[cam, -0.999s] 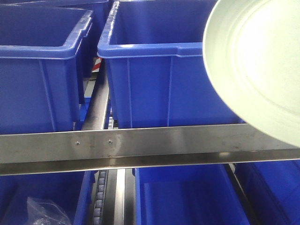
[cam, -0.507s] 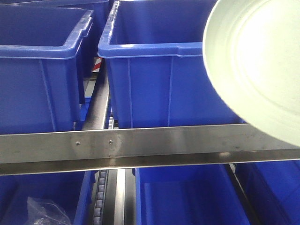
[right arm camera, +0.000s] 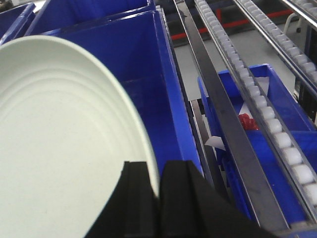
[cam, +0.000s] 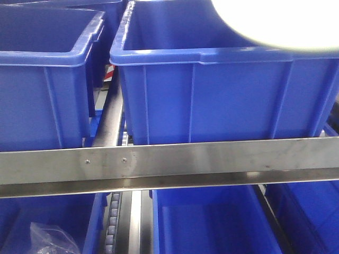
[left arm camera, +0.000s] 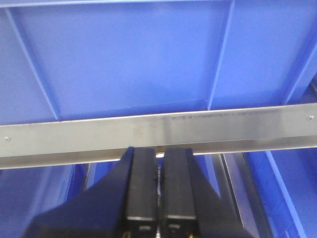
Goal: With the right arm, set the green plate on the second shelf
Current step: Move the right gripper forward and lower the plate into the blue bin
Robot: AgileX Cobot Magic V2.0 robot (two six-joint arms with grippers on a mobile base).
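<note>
The left gripper (left arm camera: 157, 173) is clenched with nothing between its fingers, in front of a steel rail (left arm camera: 158, 130). In the front view, the green plate (cam: 275, 24) appears as a bright, blurred shape above the blue bin (cam: 212, 95). The right gripper (right arm camera: 156, 181) grips the plate's rim, it seems, over this bin.

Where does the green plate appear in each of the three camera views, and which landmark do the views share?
Exterior front-facing: the green plate sits at the top edge, right of centre, above the blue bin.
Left wrist-mounted: the plate is not in it.
Right wrist-mounted: it fills the left half, its rim clamped in the right gripper.
Shared landmark: blue bins and steel shelf rails show in every view.
</note>
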